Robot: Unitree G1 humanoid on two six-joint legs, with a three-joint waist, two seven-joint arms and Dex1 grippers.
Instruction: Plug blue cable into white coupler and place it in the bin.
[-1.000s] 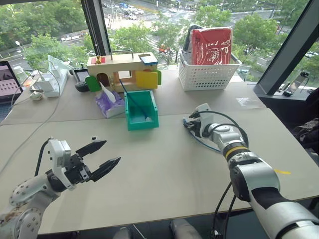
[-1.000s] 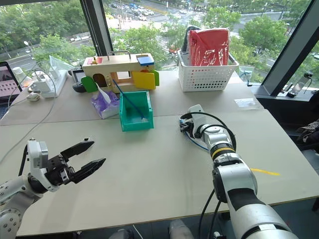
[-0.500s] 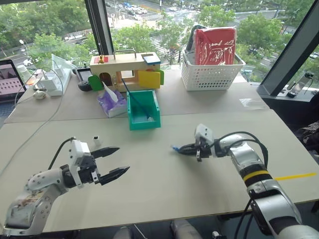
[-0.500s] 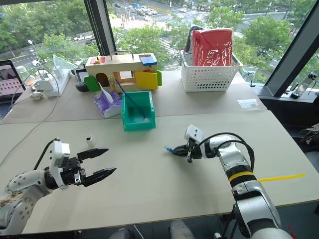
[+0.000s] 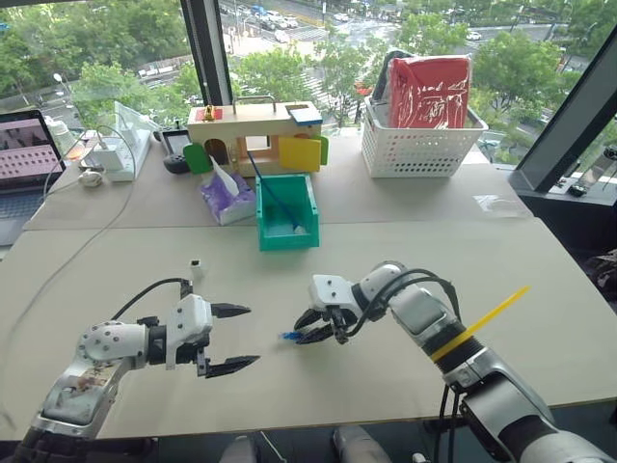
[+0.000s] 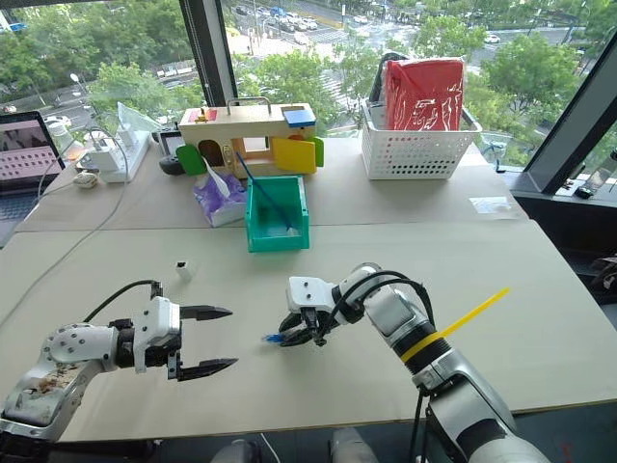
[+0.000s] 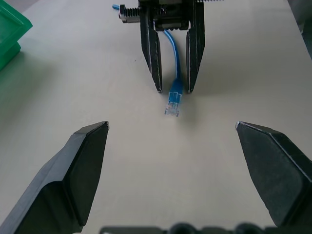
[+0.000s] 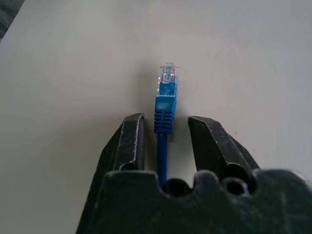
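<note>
The blue cable's plug (image 8: 164, 97) lies on the table between the fingers of my right gripper (image 8: 166, 118), with a gap on each side. That gripper (image 5: 304, 330) is open, low over the table's near middle. Facing it from the left, my left gripper (image 5: 253, 335) stands wide open and holds nothing; in its wrist view the plug (image 7: 174, 100) points toward it. The white coupler (image 5: 195, 262) stands alone on the table, beyond the left gripper. The teal bin (image 5: 286, 231) sits farther back at centre.
A thin dark blue cable (image 5: 278, 196) leans inside the bin. Beside the bin lies a purple tissue pack (image 5: 224, 198), and behind it a wooden toy house (image 5: 255, 135). A white lattice basket (image 5: 424, 149) stands back right, a laptop (image 5: 24, 159) far left.
My right gripper has swung nearer and leftward with the cable's plug, and its fingers have parted from it. The left gripper has sunk a little and turned toward the right one.
</note>
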